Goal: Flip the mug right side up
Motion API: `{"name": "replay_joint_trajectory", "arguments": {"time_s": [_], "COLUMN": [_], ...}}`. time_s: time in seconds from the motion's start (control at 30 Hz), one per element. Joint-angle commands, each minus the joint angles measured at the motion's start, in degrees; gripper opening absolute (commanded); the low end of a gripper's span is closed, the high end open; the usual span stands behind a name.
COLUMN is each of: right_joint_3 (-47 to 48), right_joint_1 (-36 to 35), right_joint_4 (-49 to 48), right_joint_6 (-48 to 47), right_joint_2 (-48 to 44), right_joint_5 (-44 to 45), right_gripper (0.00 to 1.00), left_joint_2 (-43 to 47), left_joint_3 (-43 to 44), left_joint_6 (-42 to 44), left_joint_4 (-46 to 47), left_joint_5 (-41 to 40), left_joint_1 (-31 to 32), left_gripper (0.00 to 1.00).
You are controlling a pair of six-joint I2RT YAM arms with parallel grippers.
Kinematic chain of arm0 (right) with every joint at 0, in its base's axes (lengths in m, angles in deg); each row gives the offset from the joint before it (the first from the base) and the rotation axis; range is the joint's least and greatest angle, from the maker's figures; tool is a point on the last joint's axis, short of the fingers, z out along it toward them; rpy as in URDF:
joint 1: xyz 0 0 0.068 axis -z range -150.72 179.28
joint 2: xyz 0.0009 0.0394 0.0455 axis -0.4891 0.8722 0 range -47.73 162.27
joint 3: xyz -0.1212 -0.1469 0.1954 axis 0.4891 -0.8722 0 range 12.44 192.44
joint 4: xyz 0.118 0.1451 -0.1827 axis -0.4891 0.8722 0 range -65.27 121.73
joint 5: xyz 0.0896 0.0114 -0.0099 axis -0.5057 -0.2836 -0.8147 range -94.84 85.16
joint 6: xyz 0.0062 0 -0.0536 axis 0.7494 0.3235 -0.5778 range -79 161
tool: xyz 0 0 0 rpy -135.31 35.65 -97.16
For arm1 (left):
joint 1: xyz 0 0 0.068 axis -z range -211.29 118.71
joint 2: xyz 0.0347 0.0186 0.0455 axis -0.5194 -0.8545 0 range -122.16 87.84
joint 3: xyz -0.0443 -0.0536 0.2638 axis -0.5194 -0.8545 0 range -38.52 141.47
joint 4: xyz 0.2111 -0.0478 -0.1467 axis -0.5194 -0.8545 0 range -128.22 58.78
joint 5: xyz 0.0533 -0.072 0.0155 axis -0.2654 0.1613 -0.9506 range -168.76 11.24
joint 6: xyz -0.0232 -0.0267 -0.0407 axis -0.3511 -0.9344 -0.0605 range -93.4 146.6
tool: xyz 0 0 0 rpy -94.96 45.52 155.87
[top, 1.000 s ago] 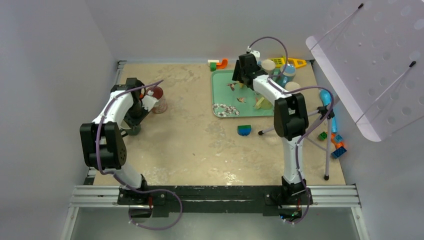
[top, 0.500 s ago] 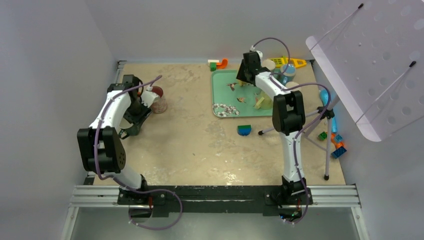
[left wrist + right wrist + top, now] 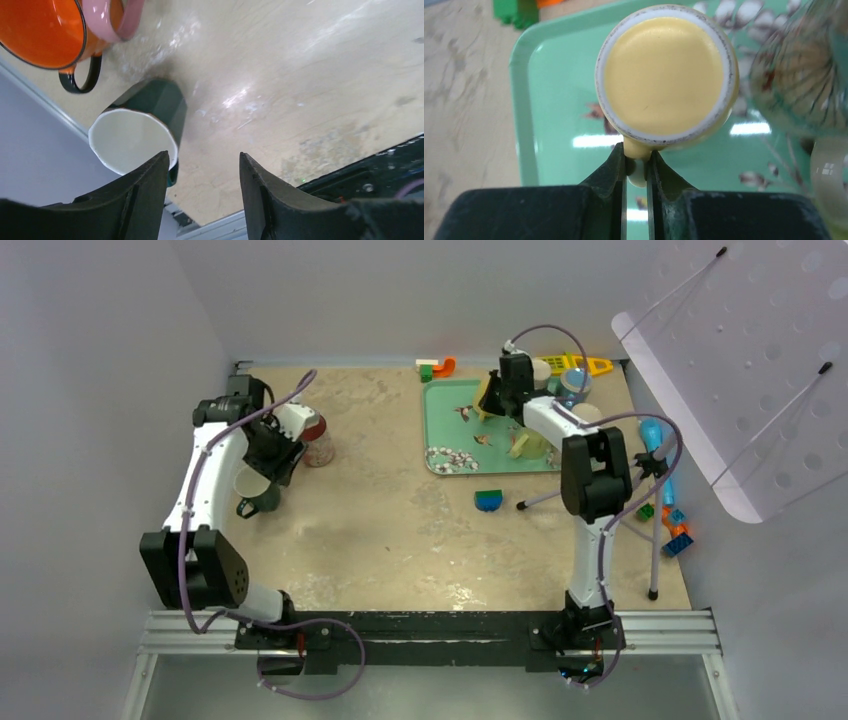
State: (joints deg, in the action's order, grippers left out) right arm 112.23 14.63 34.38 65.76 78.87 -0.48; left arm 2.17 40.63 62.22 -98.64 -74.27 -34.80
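Note:
A yellow mug [image 3: 666,75] is held upside down over the green tray [image 3: 554,100], its white-ringed base facing the right wrist camera. My right gripper [image 3: 637,155] is shut on its handle, with both fingertips pressed against the sides. In the top view the right gripper [image 3: 497,400] sits over the tray's [image 3: 445,430] far left part. At the left, a dark green mug [image 3: 135,140] with a white inside stands mouth up. My left gripper [image 3: 204,160] hangs open just above and beside it, holding nothing.
An orange mug [image 3: 45,30] with a black handle and a pink ring [image 3: 112,22] lie beyond the green mug. A patterned glass [image 3: 804,75] stands close to the yellow mug's right. A blue-green block [image 3: 489,500], toy bricks [image 3: 675,530] and a tripod leg [image 3: 655,550] are at the right.
My left gripper opened and drew back from the dark green mug, which now stands free. My right gripper closed on the yellow mug's handle.

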Motion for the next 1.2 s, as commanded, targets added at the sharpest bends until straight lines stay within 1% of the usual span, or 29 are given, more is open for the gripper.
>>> {"name": "replay_joint_trajectory", "arguments": {"time_s": [0.0,0.17,0.2,0.27,0.33,0.4,0.47,0.57,0.7,0.77,0.83,0.9,0.93,1.0,1.1,1.17], "right_joint_3": [-8.44,-16.68,-18.58,-22.90,-26.03,-28.29,-29.32,-29.84,-28.36,-26.68,-25.10,-24.27,-23.70,-22.63,-21.47,-21.18], "right_joint_1": [-1.16,-3.70,-4.49,-6.32,-8.43,-10.78,-13.72,-18.04,-21.94,-23.95,-25.41,-26.23,-26.56,-27.06,-27.59,-27.56], "right_joint_4": [-16.48,-25.05,-27.82,-34.88,-42.04,-48.18,-52.43,-57.20,-58.89,-57.97,-56.84,-57.19,-57.26,-57.23,-57.20,-56.98], "right_joint_6": [-0.46,3.59,4.87,7.71,11.18,14.34,16.85,19.73,21.37,20.66,20.29,20.60,20.69,21.07,21.92,22.20], "right_joint_2": [-17.76,-31.25,-33.64,-38.78,-42.39,-45.06,-46.82,-47.59,-46.53,-45.16,-44.08,-42.76,-42.19,-40.63,-38.09,-36.77], "right_joint_5": [-12.60,-19.30,-21.64,-25.40,-29.45,-33.42,-35.66,-37.36,-38.48,-39.07,-39.33,-39.78,-39.96,-40.69,-41.64,-42.00], "right_gripper": [0.00,0.00,0.00,0.00,0.00,0.00,0.00,0.00,0.00,0.00,0.00,0.00,0.00,0.00,0.00,0.00], "left_joint_2": [8.43,14.52,14.90,15.40,15.60,15.70,15.36,14.33,14.55,14.31,13.83,13.38,13.16,12.65,11.97,11.63], "left_joint_3": [7.46,11.34,12.20,13.59,13.43,12.01,11.61,12.00,7.94,6.72,6.31,5.03,3.95,2.95,2.24,2.31], "left_joint_6": [-2.66,-16.47,-20.48,-27.72,-37.08,-47.44,-55.08,-62.63,-77.75,-82.69,-85.71,-90.84,-95.05,-99.77,-103.20,-102.82], "left_joint_4": [-2.60,6.94,8.64,13.26,20.52,30.54,38.20,45.02,62.92,68.71,72.16,77.97,81.62,86.66,90.90,90.31], "left_joint_5": [19.78,34.29,38.03,47.35,55.15,62.12,64.08,65.82,68.75,69.08,70.14,71.39,71.77,72.01,71.77,71.79], "left_joint_1": [-0.24,-0.20,-0.21,-0.24,-0.19,-0.10,0.36,0.85,1.26,1.31,1.39,1.62,1.70,1.90,2.22,2.45], "left_gripper": [0.60,0.74,0.78,0.82,0.87,0.95,1.00,1.00,0.99,0.95,0.91,0.84,0.80,0.64,0.32,0.02]}}
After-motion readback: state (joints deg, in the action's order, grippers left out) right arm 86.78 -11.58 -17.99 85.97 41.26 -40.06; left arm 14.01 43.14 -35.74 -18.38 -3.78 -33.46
